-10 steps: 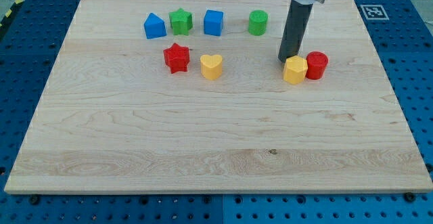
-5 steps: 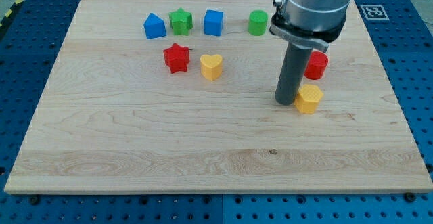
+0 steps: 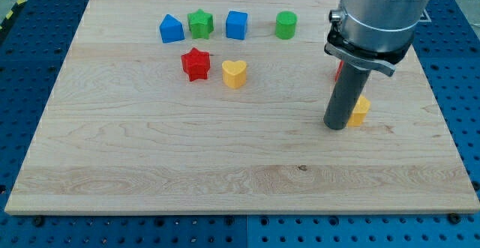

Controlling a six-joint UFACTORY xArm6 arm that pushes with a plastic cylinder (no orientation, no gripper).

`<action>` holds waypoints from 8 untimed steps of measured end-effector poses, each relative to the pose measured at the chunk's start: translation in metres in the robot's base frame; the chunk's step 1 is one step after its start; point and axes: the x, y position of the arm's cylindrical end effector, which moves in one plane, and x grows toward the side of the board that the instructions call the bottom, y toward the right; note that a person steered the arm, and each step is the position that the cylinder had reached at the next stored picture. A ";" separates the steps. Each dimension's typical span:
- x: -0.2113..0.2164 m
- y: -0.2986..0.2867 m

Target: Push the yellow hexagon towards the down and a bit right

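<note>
The yellow hexagon (image 3: 361, 110) is seen on the wooden board (image 3: 225, 165), in its right half; only its right part shows, the rest being hidden behind the dark rod. My tip (image 3: 335, 126) is set down on the board just to the view's left of the yellow hexagon, touching it or very nearly so. No gripper is carried by the arm, so no open or closed state can be told; the rod simply stands upright under the grey arm housing (image 3: 379, 16).

Taking the yellow hexagon as landmark, the other blocks are counted as follows. One red block (image 3: 339, 70) lies just toward the view's top of it, almost wholly covered by the rod and housing, so its shape cannot be made out. One green cylinder (image 3: 286, 25) stands farther toward the top and left. One yellow heart (image 3: 235, 74) lies well to the left and slightly up, with one red star (image 3: 196, 64) just beyond it. Farthest to the upper left, three blocks are lined up: one blue cube (image 3: 237, 25), one green star (image 3: 200, 24) and one blue house-shaped block (image 3: 171, 29), the last two close together.

Two yellow, two red, two green and two blue blocks are counted, eight altogether.
</note>
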 end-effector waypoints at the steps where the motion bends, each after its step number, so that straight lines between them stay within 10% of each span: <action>1: 0.000 0.002; 8: 0.000 0.013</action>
